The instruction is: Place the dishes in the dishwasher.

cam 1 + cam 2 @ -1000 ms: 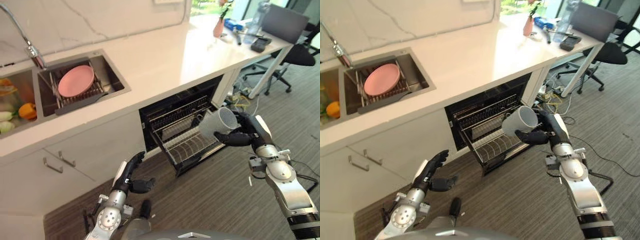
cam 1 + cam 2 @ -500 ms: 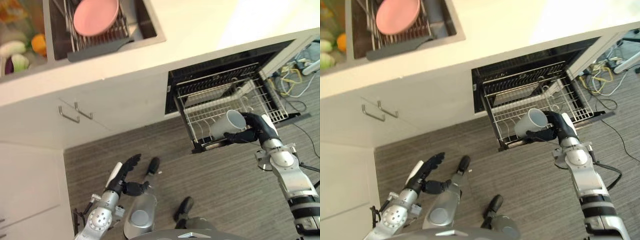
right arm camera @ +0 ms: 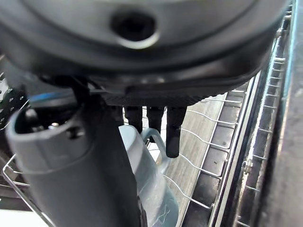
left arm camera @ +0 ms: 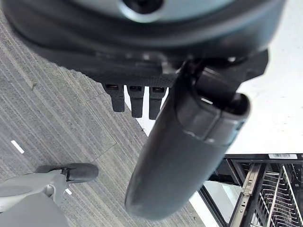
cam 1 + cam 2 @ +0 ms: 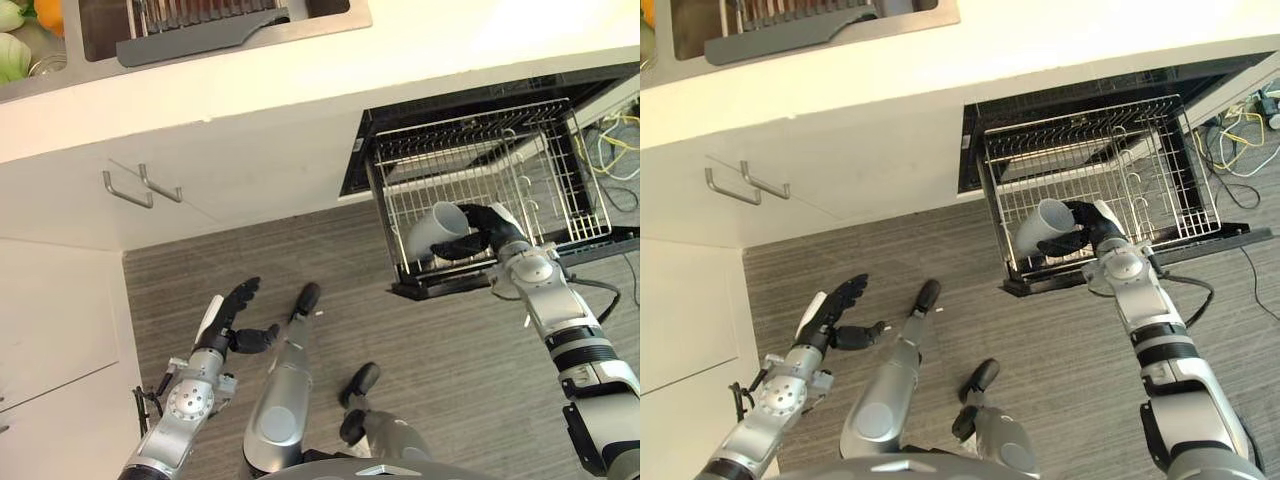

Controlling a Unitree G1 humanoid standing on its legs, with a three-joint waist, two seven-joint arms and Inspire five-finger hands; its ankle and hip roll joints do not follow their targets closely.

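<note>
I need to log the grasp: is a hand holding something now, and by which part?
The right hand holds the white mug by its body, thumb and fingers curled round it, over the dishwasher rack. The left hand is open and holds nothing.

rack (image 5: 560, 170) in dishwasher (image 5: 365, 130) under counter (image 5: 300, 60) | sink (image 5: 200, 20) left | mug (image 5: 432, 228) over rack

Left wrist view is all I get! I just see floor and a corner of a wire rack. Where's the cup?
Observer: The right hand has its fingers curled round the cup, low over the pulled-out rack.
Operator: Is it standing up?
Observer: No, it's tipped on its side.
Operator: What's my hand doing?
Observer: The left hand hangs open above the floor, holding nothing.
</note>
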